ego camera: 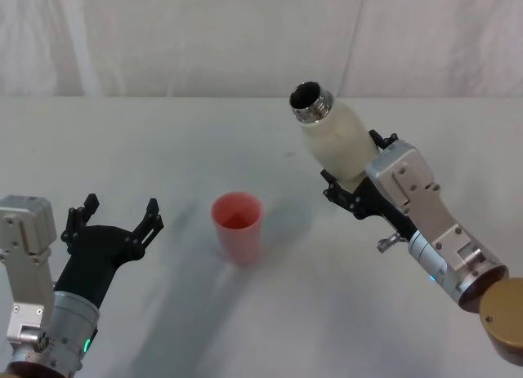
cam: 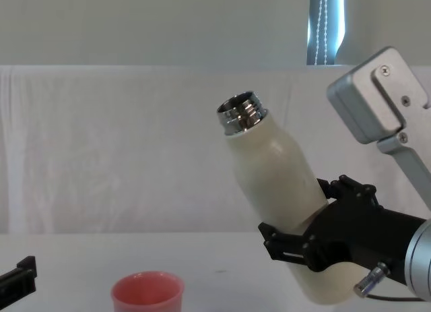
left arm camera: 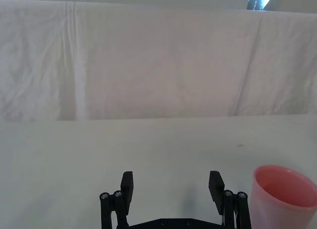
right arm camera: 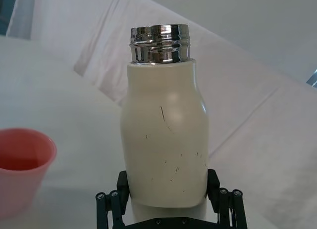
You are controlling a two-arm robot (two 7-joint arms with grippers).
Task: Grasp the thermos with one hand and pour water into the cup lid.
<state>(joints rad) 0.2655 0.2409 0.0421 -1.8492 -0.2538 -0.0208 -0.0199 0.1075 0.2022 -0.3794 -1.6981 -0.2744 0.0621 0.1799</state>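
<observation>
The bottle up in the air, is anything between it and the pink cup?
No. The thermos tilts in the right gripper, and nothing lies on the table between it and the cup lid.

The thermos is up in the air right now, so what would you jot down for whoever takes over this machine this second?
Right gripper: shut on the thermos, lifted and tilted toward the cup lid, neck uncapped.
Left gripper: open, idle beside the cup lid.
Cup lid: upright on the table, between the arms.
Done: grasp, lift.
Left: bring the neck over the cup lid and pour; no stream visible.
</observation>
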